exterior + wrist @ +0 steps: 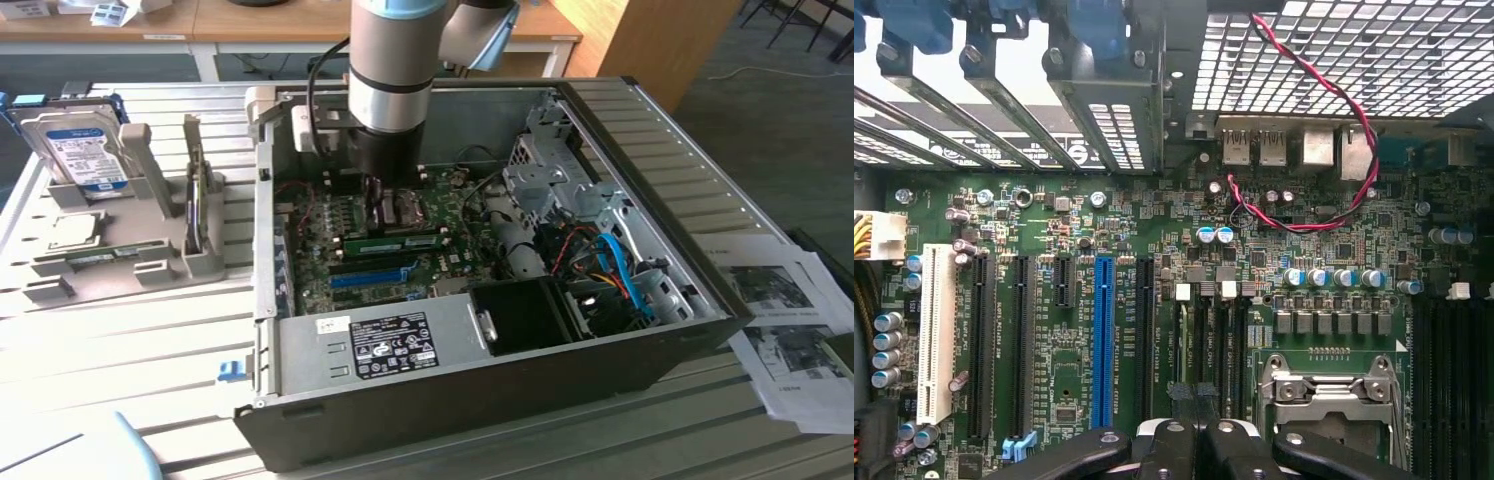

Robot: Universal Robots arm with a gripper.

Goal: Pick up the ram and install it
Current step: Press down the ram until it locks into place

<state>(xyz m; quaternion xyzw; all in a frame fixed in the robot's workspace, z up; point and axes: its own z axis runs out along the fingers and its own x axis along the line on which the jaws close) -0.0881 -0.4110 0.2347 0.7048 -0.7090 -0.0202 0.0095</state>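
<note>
With 1 ram (395,243) already lying in its slot on the board inside the open computer case (694,200), the empty gripper (1199,440) hovers closed just above the board.

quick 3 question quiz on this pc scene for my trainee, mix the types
1. True or false: the gripper stands wide open above the motherboard.
2. What stands in the grey holder outside the computer case? A) a fan B) a hard drive C) a keyboard
3. On which side of the case, in the exterior view, do the printed papers lie?

Key:
1. False, it is shut.
2. B, the hard drive.
3. The exterior view's right.
</note>
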